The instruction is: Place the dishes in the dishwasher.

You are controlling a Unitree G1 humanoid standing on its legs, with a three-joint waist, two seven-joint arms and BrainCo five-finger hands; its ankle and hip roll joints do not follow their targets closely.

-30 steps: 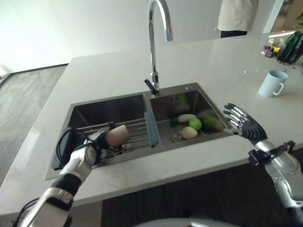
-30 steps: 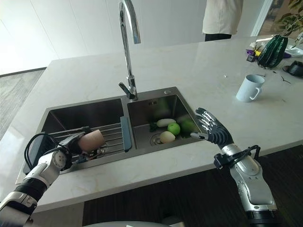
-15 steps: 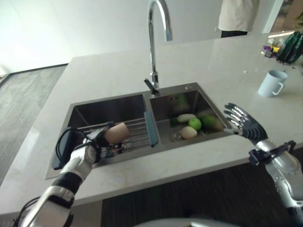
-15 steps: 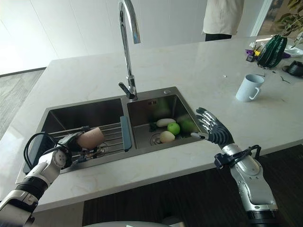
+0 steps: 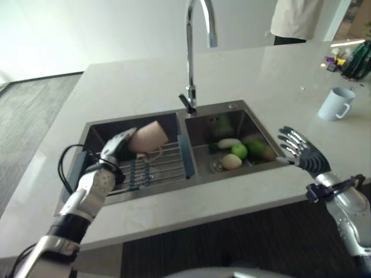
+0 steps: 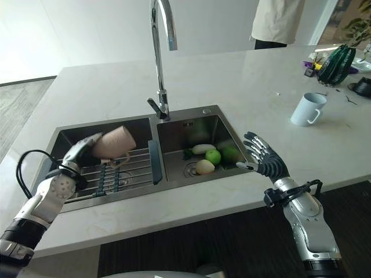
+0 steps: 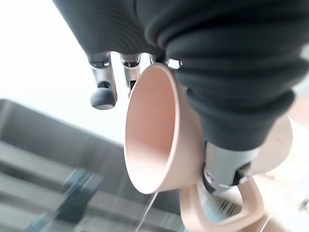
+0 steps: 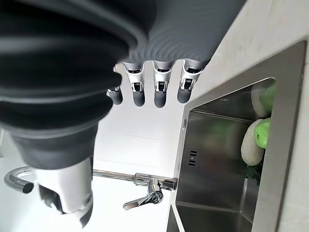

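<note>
At about 7 o'clock, closest to the robot, the left hand [image 6: 81, 152] is raised over the left basin of the sink [image 6: 204, 111]. Its fingers and thumb are curled round a pink mug [image 6: 114, 142], which lies on its side in the grasp with the open mouth turned back toward the wrist and the handle hanging below. In the left wrist view the thumb [image 7: 227, 169] presses on the mug's wall just above the handle [image 7: 227, 215], which I judge keeps the mug from rolling while it is carried. The mug is in the air, apart from the wire drying rack [image 6: 124, 171] that spans the left basin below it, so the lifting part seems done. The dishwasher is not to be seen, so I cannot tell how far the mug must travel.

At 4 o'clock the right hand [image 6: 268, 163] hangs with straight, spread fingers, holding nothing, just over the front right corner of the sink, probably waiting for its turn.

In the right basin, near 1 o'clock, lie vegetables and fruit: a green apple [image 6: 213, 157], a pale round one [image 6: 204, 167] touching it and a white long one [image 6: 203, 149] behind. These are not dishes.

Further away, at 12 o'clock, the tall chrome faucet [image 6: 160, 52] rises behind the divider. At 2 o'clock a light blue mug [image 6: 305, 109] stands upright on the counter [image 6: 243, 81], well apart from the sink; it may be a later dish to take. A person [image 6: 279, 22] stands at the far edge.
</note>
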